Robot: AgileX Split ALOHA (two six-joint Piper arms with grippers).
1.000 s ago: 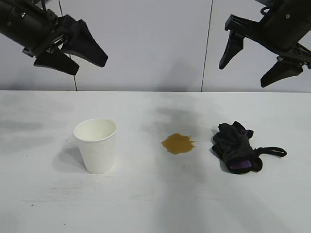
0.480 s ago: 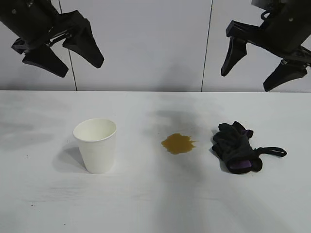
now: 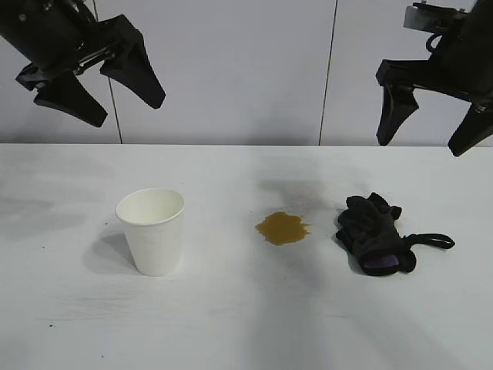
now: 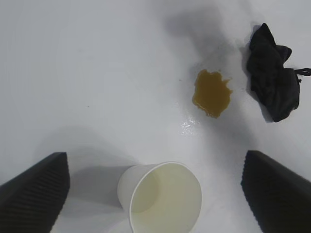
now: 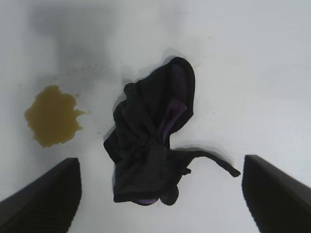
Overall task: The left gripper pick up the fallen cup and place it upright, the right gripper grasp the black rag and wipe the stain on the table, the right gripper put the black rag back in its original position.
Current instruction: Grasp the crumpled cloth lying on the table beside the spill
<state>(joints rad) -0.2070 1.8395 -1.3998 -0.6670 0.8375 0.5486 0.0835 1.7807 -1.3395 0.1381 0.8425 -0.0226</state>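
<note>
- The cup point(image 3: 152, 230) stands upright on the table point(image 3: 231, 324), toward the left side in the outside view. Its open mouth faces up.
- In the left wrist view, the cup point(image 4: 160, 198) looks empty inside. It sits between the two dark fingers point(image 4: 34, 191) of that arm.
- The left gripper point(image 3: 119, 94) hangs high in the air, above the cup and a little to the left of it. Its two fingers are spread wide apart. It holds nothing and touches nothing.
- The stain point(image 3: 283, 227) is a brownish-yellow blot on the table. It lies between the cup and the black rag point(image 3: 376, 233), nearer to the rag. It does not touch either one.
- In the left wrist view, the stain point(image 4: 211, 92) has a wavy edge, and a small wet shine sits just beside it on the table.
- The black rag is a bunched-up lump on the right side of the table. A bit of purple peeks out of it, and a thin black cord loop sticks out toward the right edge.
- In the right wrist view, the black rag point(image 5: 150, 136) lies flat on the table, with the stain point(image 5: 52, 115) near it but apart.
- The right gripper point(image 3: 427, 143) hangs high in the air, above the rag and a bit to its right. Its two fingers point down and are spread wide apart. It holds nothing and is well clear of the rag.
- Soft grey shadows lie on the white table under both arms.
</note>
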